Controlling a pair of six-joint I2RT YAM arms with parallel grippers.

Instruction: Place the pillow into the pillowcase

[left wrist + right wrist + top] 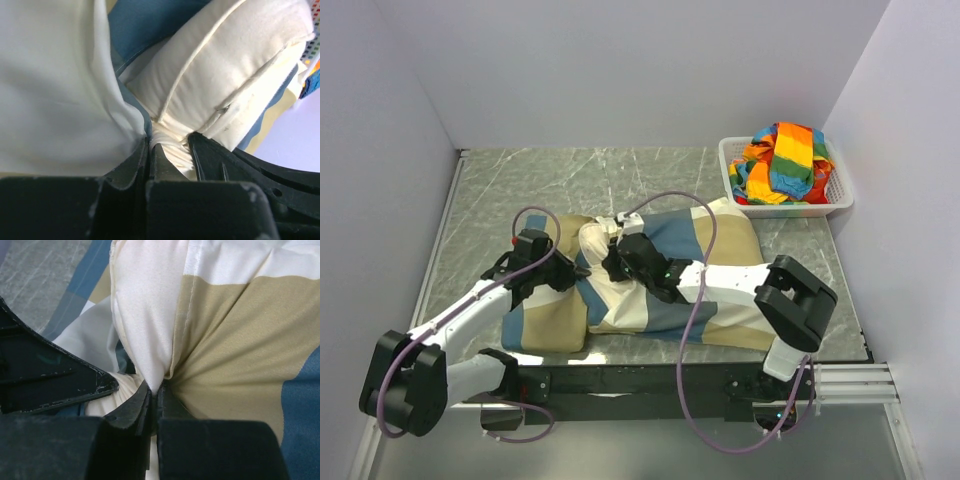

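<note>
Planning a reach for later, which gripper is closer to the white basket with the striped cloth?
Right. The right gripper sits on the pillowcase, down-left of the basket; the left gripper is farther left.

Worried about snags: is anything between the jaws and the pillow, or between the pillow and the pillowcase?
Nothing visible. The left gripper pinches the pillow directly, the right gripper pinches the pillowcase hem, and pillow touches pillowcase. The basket sits far off.
</note>
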